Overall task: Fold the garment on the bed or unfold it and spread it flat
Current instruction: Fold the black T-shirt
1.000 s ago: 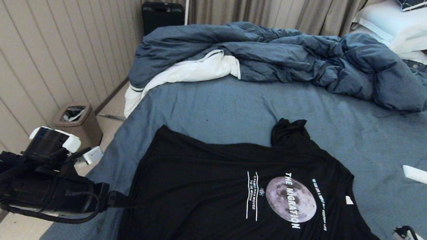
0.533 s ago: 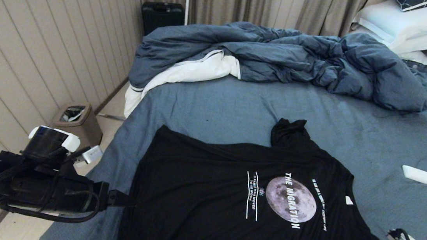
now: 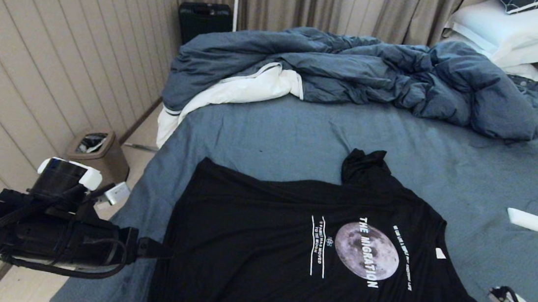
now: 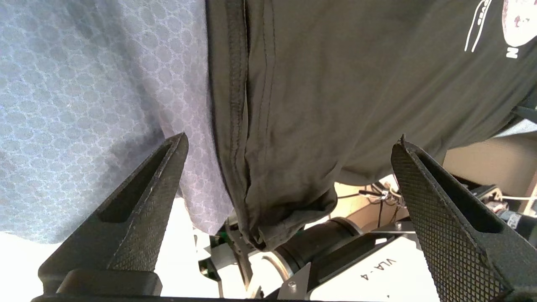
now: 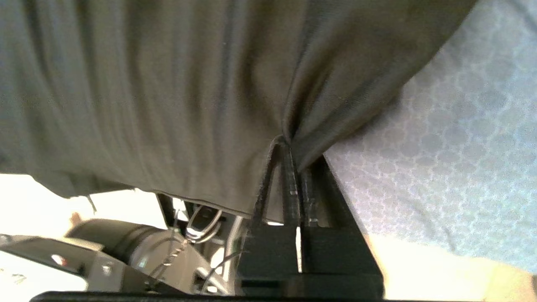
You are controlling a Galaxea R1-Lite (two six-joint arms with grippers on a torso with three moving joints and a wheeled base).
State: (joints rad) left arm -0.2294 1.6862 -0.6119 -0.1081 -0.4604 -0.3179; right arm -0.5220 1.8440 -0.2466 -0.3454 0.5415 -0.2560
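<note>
The right gripper (image 5: pixel 289 144) has its jaws pinched together on the near edge of the T-shirt (image 3: pixel 298 257), the cloth puckering at the tips. The left gripper (image 4: pixel 289 144) hangs with jaws wide apart around the T-shirt's hem corner, not clamped on it. The T-shirt lies print-up, mostly flat, on the bed (image 3: pixel 261 130), its near edge hanging over the side. The step looks like taking hold; next the left jaws likely need to close.

waste bin (image 3: pixel 96 151), black suitcase (image 3: pixel 204 19), curtains (image 3: pixel 313 2)
</note>
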